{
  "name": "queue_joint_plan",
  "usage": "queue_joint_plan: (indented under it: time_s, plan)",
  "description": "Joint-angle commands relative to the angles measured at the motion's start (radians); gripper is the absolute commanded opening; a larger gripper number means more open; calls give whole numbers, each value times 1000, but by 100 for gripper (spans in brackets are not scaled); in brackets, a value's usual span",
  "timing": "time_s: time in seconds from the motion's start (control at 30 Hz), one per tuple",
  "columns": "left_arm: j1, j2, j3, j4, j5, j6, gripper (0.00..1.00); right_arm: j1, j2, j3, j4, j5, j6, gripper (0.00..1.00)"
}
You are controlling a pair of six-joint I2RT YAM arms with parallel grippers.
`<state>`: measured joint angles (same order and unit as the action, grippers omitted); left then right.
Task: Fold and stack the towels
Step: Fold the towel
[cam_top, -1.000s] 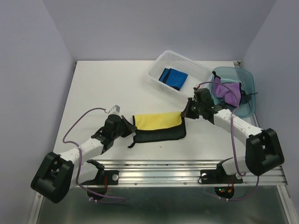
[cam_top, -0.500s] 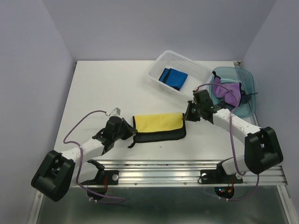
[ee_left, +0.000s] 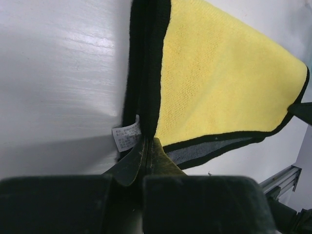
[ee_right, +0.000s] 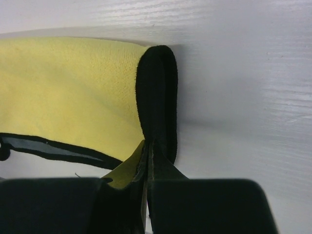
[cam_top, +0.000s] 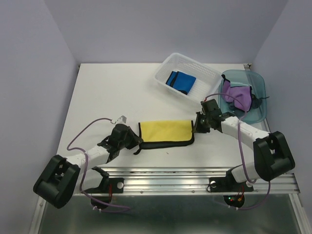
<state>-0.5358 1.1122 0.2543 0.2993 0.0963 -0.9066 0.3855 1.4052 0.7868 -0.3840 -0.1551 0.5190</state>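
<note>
The left pincer (ee_left: 146, 148) is pressed together on the near-left corner of the yellow towel (ee_left: 214, 83), with the fingertips meeting on the black hem and no gap between them. A small white label (ee_left: 126, 138) hangs from the hem just beside the left fingertip. From there the hem runs straight away from the camera. The yellow face spreads to the right, and a strip of grey underlayer shows below its near edge.

The right pincer (ee_right: 147, 148) is likewise clamped together, on the opposite end of the same towel (ee_right: 63, 83). Its tips grip the black hem where the cloth doubles over in a rounded fold. The yellow face stretches off to the left, with a black-edged lower layer showing under it.

From above, the left pincer (cam_top: 138, 141) and right pincer (cam_top: 196, 127) hold the two short ends of the yellow towel (cam_top: 165, 131). It is stretched between them as a long folded band, yellow side up and black trim around it. It sits low over the white bench (cam_top: 107, 92), near the front edge and between the two arms. Whether the pinched corners touch the surface I cannot tell.

Farther back and to the right stands a white basket (cam_top: 165, 66) with a folded blue towel (cam_top: 179, 81) inside. Just beside it, further right, a teal bin (cam_top: 261, 83) holds a crumpled purple towel (cam_top: 237, 94).
</note>
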Motion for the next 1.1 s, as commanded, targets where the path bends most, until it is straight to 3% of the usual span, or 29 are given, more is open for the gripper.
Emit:
queue_joint_plan:
  time_s: [0.0, 0.17, 0.27, 0.4, 0.43, 0.53, 0.63, 0.67, 0.7, 0.8, 0.93, 1.07]
  plan:
    - [-9, 30, -10, 37, -10, 0, 0, -7, 27, -37, 56, -17, -10, 1]
    - [-13, 89, 13, 40, 0, 5, 0, -8, 60, -46, 102, -20, -2, 2]
    - [-15, 136, 46, 2, 13, 15, 0, -8, 64, -40, 93, -12, 3, 9]
    - [-18, 140, 75, -34, 39, 29, 25, -8, 26, -34, 62, -1, -2, 27]
    - [-18, 132, 82, -60, 39, 37, 36, -8, 0, -31, 47, 3, -5, 35]
    - [-18, 81, 120, -151, 13, 51, 43, -8, -38, -27, 27, 23, -11, 43]
    - [-18, 3, 160, -248, -30, 74, 59, -8, -72, -20, 0, 45, -25, 59]
    - [-18, -17, 180, -270, -38, 84, 63, -8, -78, -18, -3, 46, -30, 60]
    - [-18, -53, 189, -297, -58, 92, 78, -8, -83, -17, -9, 49, -31, 62]
    - [-18, -80, 215, -328, -122, 118, 88, -8, -81, -21, -1, 65, -39, 63]
    - [-13, 0, 273, -318, -162, 163, 91, -8, -48, -27, 33, 39, -47, 63]
    - [-12, 135, 345, -252, -141, 204, 79, -8, -9, -32, 69, 40, -50, 63]
